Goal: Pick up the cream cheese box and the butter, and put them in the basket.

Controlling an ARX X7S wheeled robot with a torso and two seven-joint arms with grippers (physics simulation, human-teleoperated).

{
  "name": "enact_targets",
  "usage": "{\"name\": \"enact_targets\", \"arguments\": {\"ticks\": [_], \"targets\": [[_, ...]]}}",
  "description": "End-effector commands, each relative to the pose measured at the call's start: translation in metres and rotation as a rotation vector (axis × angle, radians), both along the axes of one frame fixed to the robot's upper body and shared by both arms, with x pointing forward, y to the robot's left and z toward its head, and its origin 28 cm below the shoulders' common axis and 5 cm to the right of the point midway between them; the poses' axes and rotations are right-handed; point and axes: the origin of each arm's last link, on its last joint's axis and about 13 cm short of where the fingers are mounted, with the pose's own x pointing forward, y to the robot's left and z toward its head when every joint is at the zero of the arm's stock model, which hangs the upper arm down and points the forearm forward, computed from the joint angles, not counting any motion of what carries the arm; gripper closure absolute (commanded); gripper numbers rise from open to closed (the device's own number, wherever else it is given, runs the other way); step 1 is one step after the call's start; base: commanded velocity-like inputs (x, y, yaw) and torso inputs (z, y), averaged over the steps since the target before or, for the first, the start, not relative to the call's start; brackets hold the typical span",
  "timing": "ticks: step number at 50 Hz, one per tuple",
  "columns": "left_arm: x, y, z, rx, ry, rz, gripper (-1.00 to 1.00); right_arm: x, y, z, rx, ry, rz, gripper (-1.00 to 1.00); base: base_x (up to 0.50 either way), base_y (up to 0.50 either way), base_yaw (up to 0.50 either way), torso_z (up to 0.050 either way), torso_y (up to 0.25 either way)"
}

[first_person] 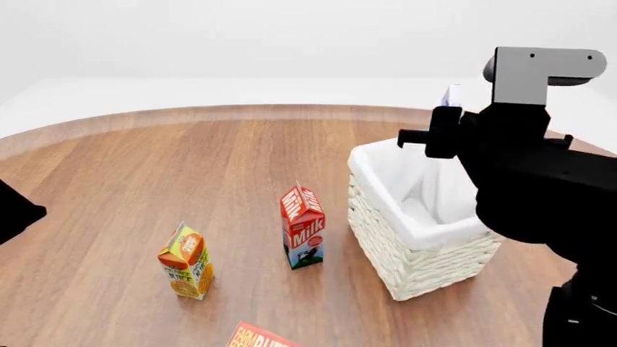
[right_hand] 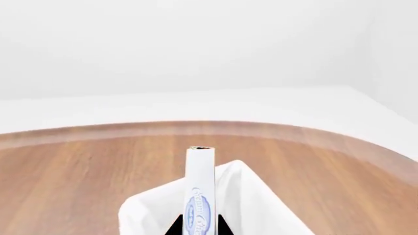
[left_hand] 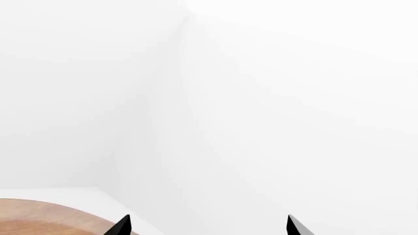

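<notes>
My right gripper (right_hand: pixel 197 226) is shut on the cream cheese box (right_hand: pixel 199 188), a thin white box held on edge above the white wicker basket (right_hand: pixel 261 205). In the head view the basket (first_person: pixel 424 249) stands at the right, and the box's tip (first_person: pixel 451 95) shows behind the right arm. The butter (first_person: pixel 259 337), an orange-red box with yellow lettering, lies at the bottom edge, partly cut off. My left gripper (left_hand: pixel 209 226) is open and empty, facing the white wall, with a strip of table edge (left_hand: pixel 46 215) below. In the head view only a dark part of the left arm (first_person: pixel 14 210) shows.
A red-and-white milk carton (first_person: pixel 303 227) stands just left of the basket. An orange juice carton (first_person: pixel 187 262) stands further left. The round wooden table (first_person: pixel 173 166) stretches back to its curved far edge.
</notes>
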Motion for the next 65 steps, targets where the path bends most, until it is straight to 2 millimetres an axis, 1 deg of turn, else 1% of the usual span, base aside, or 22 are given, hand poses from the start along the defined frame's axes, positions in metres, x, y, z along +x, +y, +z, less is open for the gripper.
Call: {"name": "enact_targets", "arguments": {"ticks": [1, 7, 14, 21, 31, 37, 38, 47, 53, 65], "targets": [[0.000, 0.000, 0.000, 0.000, 0.001, -0.001, -1.00, 0.018, 0.001, -0.002, -0.015, 0.007, -0.047, 1.00, 0.00, 0.00, 0.00, 0.000, 0.000], [0.001, 0.000, -0.001, 0.000, 0.002, 0.000, -1.00, 0.024, -0.001, -0.004, -0.029, 0.020, -0.080, 1.00, 0.00, 0.00, 0.00, 0.000, 0.000], [0.001, 0.000, -0.001, -0.002, 0.001, 0.001, -1.00, 0.033, 0.000, -0.011, -0.046, 0.041, -0.098, 1.00, 0.00, 0.00, 0.00, 0.000, 0.001], [0.000, 0.000, -0.001, -0.002, 0.002, 0.000, -1.00, 0.037, 0.000, -0.014, -0.045, 0.044, -0.117, 1.00, 0.00, 0.00, 0.00, 0.000, 0.000], [0.000, 0.000, -0.001, -0.001, 0.004, -0.001, -1.00, 0.042, -0.006, -0.019, -0.045, 0.046, -0.163, 1.00, 0.00, 0.00, 0.00, 0.000, 0.001], [0.001, 0.000, -0.001, 0.000, 0.004, -0.001, -1.00, 0.046, -0.010, -0.026, -0.015, 0.049, -0.178, 1.00, 0.00, 0.00, 0.00, 0.000, 0.000], [0.002, 0.000, -0.001, 0.000, 0.004, -0.001, -1.00, 0.047, -0.009, -0.030, -0.017, 0.055, -0.177, 1.00, 0.00, 0.00, 0.00, 0.000, 0.000], [0.002, 0.000, -0.001, 0.000, 0.006, -0.001, -1.00, 0.052, -0.008, -0.038, -0.019, 0.073, -0.169, 1.00, 0.00, 0.00, 0.00, 0.001, 0.001], [0.002, 0.000, -0.001, 0.000, 0.006, -0.002, -1.00, 0.056, -0.010, -0.049, -0.018, 0.091, -0.175, 1.00, 0.00, 0.00, 0.00, 0.000, 0.000], [0.003, 0.001, -0.002, -0.003, 0.007, -0.001, -1.00, 0.061, -0.013, -0.056, -0.007, 0.101, -0.202, 1.00, 0.00, 0.00, 0.00, 0.000, 0.001]]}}
